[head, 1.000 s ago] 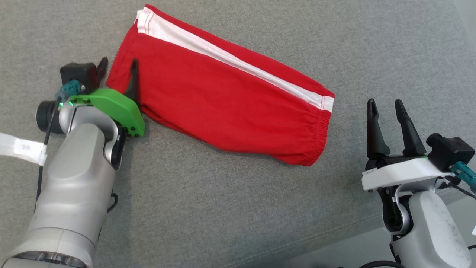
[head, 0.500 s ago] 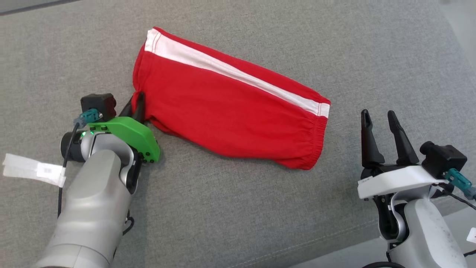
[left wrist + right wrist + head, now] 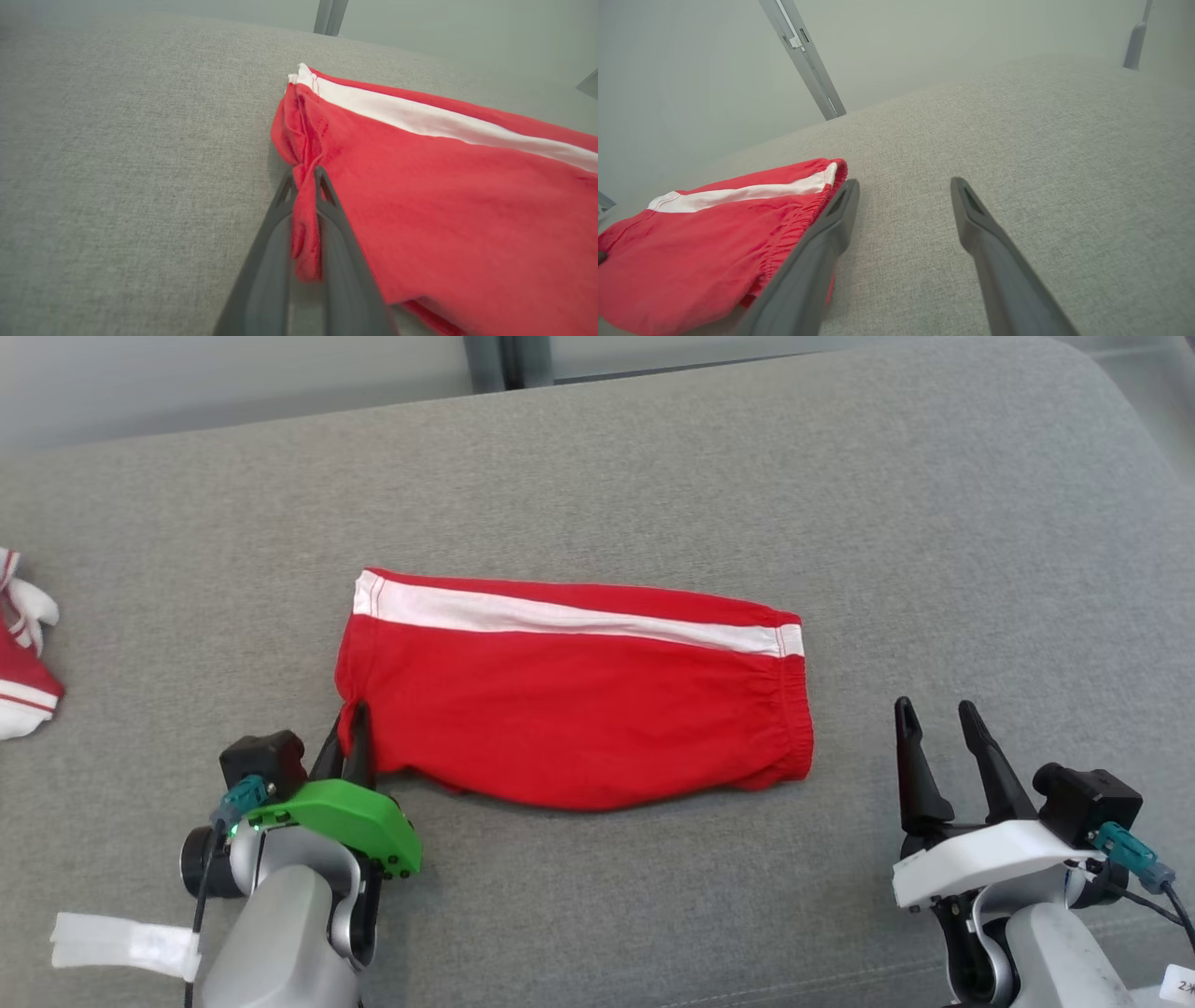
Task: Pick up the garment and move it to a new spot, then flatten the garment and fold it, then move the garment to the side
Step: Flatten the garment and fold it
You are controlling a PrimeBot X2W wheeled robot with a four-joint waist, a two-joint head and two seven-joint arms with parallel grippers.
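Firstly, at the far left edge of the head view, a small red and white cloth [image 3: 21, 663] lies on the grey cushion [image 3: 653, 476], well apart from everything else. Next to the right comes the left gripper [image 3: 349, 733], low in the view, with a green cover on its wrist and a white label [image 3: 121, 943] on its cable. Its two dark fingers are pressed together on the near left corner of the garment [image 3: 569, 709]. In the left wrist view the left gripper [image 3: 306, 179] shows this more clearly: a narrow fold of red fabric is pinched between the fingers [image 3: 334, 224], while the rest of the garment [image 3: 444, 186] spreads to the right on the cushion [image 3: 117, 163]. The garment is a pair of red shorts and it lies about in the middle of the cushion, with a white stripe [image 3: 560, 616] along its far edge and the gathered elastic waistband [image 3: 792, 728] at its right end. To the right of the waistband, near but not touching it, the right gripper [image 3: 934, 709] stands over the cushion with its fingers apart and nothing between them. In the right wrist view the right gripper [image 3: 904, 183] has the garment [image 3: 691, 242] just beside its left finger, and bare grey fabric in the gap
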